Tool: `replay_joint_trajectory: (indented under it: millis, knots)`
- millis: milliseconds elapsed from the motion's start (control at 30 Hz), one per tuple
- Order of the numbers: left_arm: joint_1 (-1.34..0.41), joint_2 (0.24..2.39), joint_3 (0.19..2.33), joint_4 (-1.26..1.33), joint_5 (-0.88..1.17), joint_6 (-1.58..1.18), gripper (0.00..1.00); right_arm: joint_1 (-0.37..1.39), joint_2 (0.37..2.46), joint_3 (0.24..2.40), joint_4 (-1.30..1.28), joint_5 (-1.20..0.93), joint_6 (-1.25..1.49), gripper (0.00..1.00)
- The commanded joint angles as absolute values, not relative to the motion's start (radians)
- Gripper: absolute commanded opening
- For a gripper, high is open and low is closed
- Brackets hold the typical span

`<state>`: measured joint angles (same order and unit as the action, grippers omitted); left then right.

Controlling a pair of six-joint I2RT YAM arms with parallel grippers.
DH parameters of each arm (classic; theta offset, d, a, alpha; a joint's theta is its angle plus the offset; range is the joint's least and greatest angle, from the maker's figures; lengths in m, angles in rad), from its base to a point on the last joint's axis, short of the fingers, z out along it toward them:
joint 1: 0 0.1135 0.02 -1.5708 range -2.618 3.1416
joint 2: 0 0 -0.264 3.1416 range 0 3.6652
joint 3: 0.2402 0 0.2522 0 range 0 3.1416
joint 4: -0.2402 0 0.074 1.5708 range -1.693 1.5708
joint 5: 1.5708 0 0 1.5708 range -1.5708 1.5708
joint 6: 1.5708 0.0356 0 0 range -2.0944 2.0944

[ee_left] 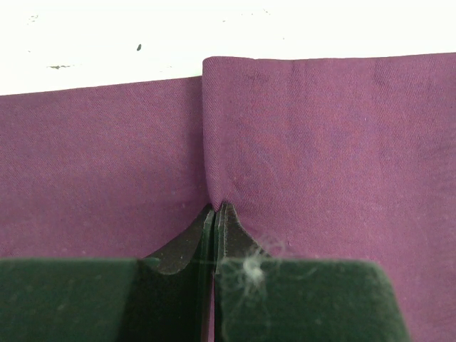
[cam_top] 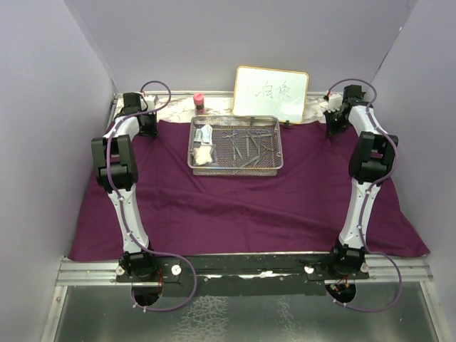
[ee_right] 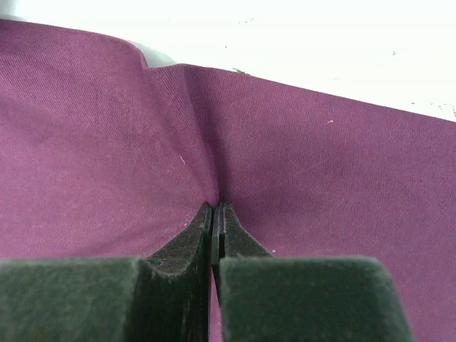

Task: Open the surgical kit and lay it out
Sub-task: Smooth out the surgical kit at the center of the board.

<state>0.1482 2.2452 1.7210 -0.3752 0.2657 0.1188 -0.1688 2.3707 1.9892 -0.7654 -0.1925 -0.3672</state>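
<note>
The surgical kit lies unfolded: its dark purple cloth (cam_top: 242, 206) is spread over the table, and the silver wire-mesh tray (cam_top: 236, 171) stands on it at the back centre. Steel forceps and clamps (cam_top: 246, 146), gauze (cam_top: 204, 154) and small packets (cam_top: 204, 133) lie in the tray. My left gripper (cam_top: 146, 122) is at the cloth's far left corner. In the left wrist view it (ee_left: 216, 208) is shut on a pinched fold of the cloth (ee_left: 320, 142). My right gripper (cam_top: 333, 127) is at the far right corner, likewise shut (ee_right: 215, 206) on a fold of cloth (ee_right: 320, 164).
A framed whiteboard (cam_top: 271, 92) leans against the back wall behind the tray, and a small pink-capped bottle (cam_top: 199, 102) stands to its left. Grey walls close in both sides. White tabletop (ee_left: 107, 35) shows just beyond the cloth's far edge.
</note>
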Motion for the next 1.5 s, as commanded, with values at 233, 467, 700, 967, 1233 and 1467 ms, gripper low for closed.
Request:
replay_joint_trajectory:
  millis: [233,467,700,967,1233,1467]
  knots:
    - [0.165,2.342,1.754,-0.386,0.197,0.12,0.0,-0.213,2.499,2.04,-0.732,-0.032,-0.397,0.01]
    - [0.165,2.366,1.799,-0.402,0.193,0.115,0.0,-0.213,2.507,2.077,-0.747,-0.035,-0.394,0.01]
    - [0.165,2.378,1.811,-0.409,0.189,0.118,0.0,-0.213,2.529,2.132,-0.774,-0.036,-0.393,0.01]
    - [0.166,2.37,1.801,-0.408,0.186,0.117,0.0,-0.212,2.559,2.201,-0.807,-0.037,-0.388,0.01]
    - [0.167,2.369,1.797,-0.408,0.188,0.119,0.0,-0.213,2.562,2.213,-0.805,0.007,-0.404,0.01]
    - [0.166,2.388,1.832,-0.42,0.18,0.124,0.0,-0.213,2.556,2.2,-0.796,0.031,-0.418,0.01]
